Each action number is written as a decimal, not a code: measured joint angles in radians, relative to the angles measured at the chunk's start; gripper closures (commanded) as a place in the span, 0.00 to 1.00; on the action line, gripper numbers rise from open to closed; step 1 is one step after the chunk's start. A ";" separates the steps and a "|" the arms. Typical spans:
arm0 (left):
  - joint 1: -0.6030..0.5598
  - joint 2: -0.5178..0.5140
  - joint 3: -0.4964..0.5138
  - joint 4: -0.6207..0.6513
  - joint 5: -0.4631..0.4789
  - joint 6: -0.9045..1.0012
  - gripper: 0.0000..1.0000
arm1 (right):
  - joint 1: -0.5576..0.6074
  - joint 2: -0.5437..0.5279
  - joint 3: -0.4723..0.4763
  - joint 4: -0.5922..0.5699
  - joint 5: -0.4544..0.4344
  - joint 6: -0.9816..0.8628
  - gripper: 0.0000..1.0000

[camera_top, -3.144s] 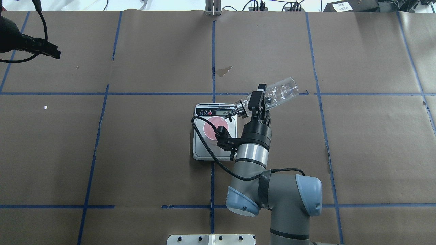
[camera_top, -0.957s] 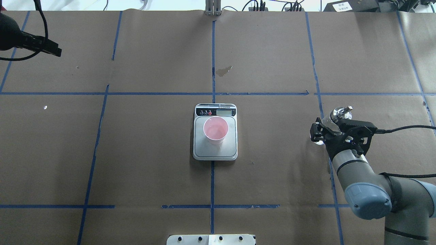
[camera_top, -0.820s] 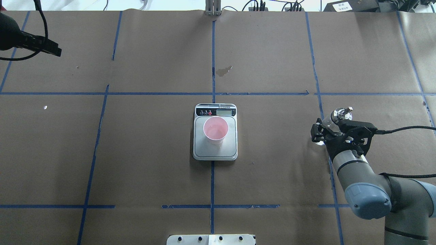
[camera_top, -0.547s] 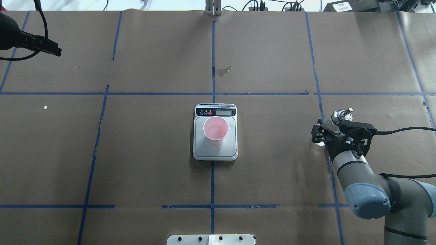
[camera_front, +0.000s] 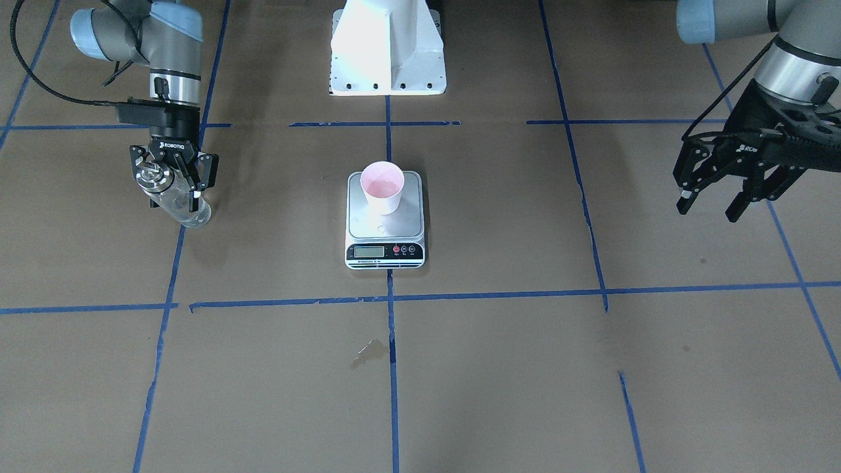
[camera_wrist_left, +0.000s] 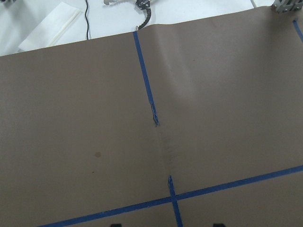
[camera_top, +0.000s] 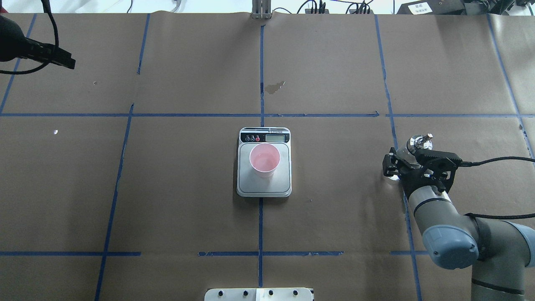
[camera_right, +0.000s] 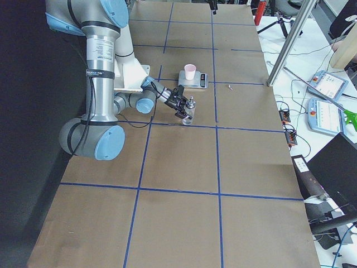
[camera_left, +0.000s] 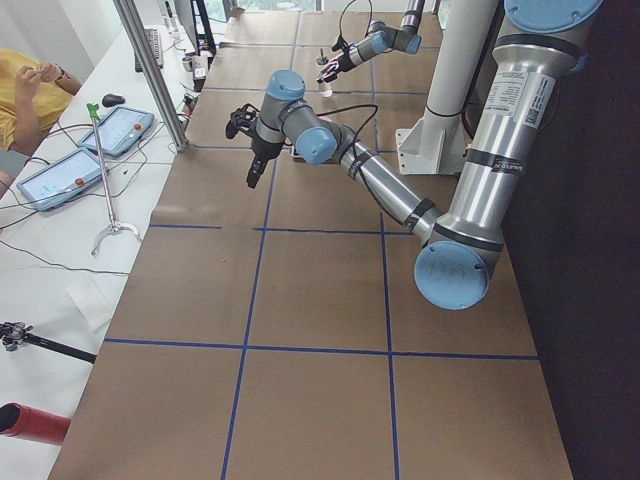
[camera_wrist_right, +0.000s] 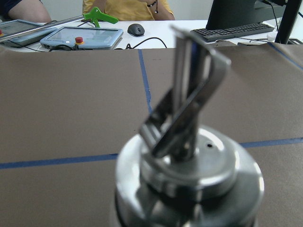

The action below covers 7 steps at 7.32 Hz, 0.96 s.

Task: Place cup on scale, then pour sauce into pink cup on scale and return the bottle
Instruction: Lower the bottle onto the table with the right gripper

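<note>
Brown paper crossed by blue tape lines (camera_top: 261,71) covers the bench (camera_top: 188,62); one white side table (camera_left: 60,200) carries two tablets. One scale (camera_top: 264,184) holds one pink cup (camera_top: 264,160), well apart from both jaws and between them. One bottle (camera_front: 172,197) stands upright on the paper between the right gripper's (camera_front: 172,179) jaws, which pinch it. The left gripper's (camera_front: 736,197) jaws are spread, holding nothing.

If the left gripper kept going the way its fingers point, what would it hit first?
Probably just bare table paper. The left gripper hangs open, angled downward; its wrist view shows mostly paper and blue tape ahead. Depth is hard to judge.
</note>
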 measured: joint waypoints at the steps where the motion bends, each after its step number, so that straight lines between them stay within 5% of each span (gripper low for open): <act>1: 0.000 0.000 0.000 0.000 0.000 0.000 0.28 | -0.001 0.000 -0.001 0.000 0.000 0.000 0.79; 2: 0.000 0.000 0.000 0.000 0.000 0.000 0.28 | -0.002 0.000 -0.001 0.000 0.001 -0.001 0.01; 7: -0.003 0.001 -0.002 0.000 0.001 0.001 0.28 | -0.010 -0.003 0.001 0.002 -0.006 0.000 0.00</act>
